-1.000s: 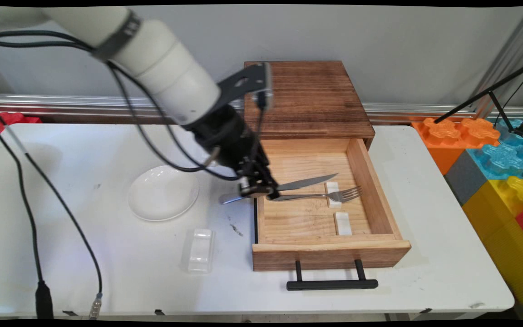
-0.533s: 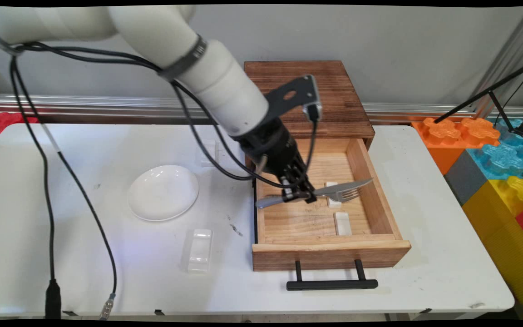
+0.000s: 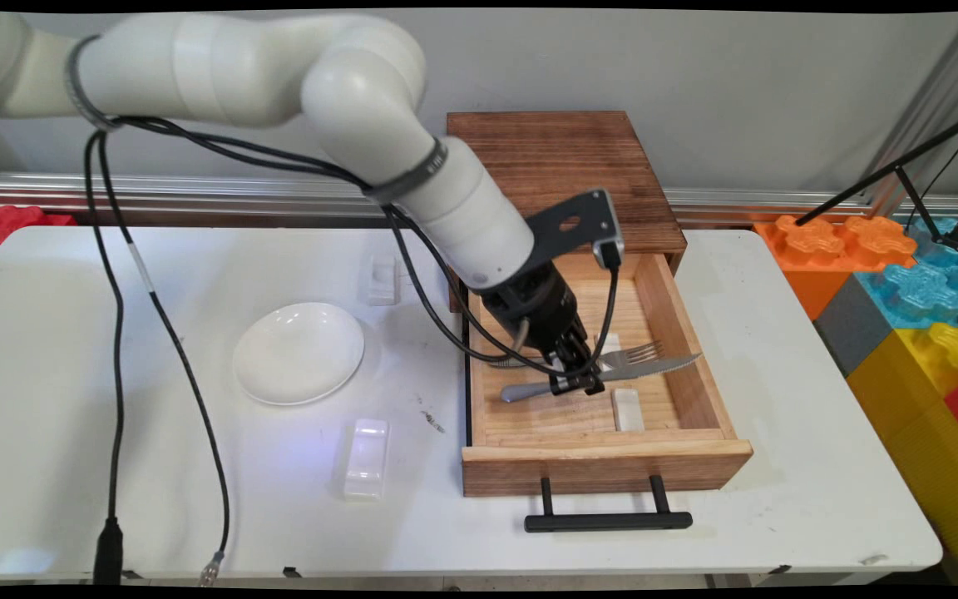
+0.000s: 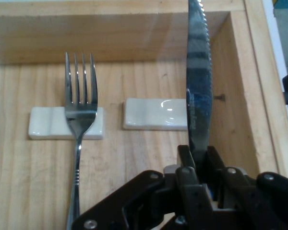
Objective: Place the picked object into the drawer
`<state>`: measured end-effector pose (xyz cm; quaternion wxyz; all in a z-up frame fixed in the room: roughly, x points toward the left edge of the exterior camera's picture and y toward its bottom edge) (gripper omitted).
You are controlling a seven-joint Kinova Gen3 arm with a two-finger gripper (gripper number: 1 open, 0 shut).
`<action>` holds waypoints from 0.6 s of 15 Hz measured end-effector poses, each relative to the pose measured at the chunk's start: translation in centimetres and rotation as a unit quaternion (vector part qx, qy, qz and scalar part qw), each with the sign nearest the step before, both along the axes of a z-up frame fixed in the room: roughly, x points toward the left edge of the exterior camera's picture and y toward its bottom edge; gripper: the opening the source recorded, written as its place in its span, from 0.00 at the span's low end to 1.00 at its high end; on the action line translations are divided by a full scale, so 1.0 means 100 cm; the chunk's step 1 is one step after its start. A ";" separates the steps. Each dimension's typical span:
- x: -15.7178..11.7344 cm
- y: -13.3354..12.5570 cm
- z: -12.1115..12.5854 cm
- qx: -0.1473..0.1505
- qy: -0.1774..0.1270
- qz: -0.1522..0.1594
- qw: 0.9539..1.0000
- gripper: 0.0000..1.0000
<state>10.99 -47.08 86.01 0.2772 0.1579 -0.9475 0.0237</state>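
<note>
The gripper (image 3: 580, 384) hangs inside the open wooden drawer (image 3: 695, 374), its jaws pinching a serrated table knife (image 4: 198, 86) near where blade meets handle. The blade points toward the drawer's right wall, held level above the floor. A fork (image 4: 80, 124) lies with its neck on one white cutlery rest (image 4: 43, 125); a second, free rest (image 4: 151, 113) sits just beside it, partly under the blade. To seat the knife well, the blade should probably stay parallel to the fork and centred over the free rest. On the worktop (image 3: 196, 499) stand a white dish (image 3: 298, 353) and a clear box (image 3: 365, 458).
</note>
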 end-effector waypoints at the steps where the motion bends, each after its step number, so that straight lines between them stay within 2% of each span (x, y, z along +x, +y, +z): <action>1: -0.001 -0.002 -0.004 0.001 0.000 0.000 1.000 0.00; 9: -0.009 -0.022 -0.051 0.025 0.000 0.003 1.000 0.00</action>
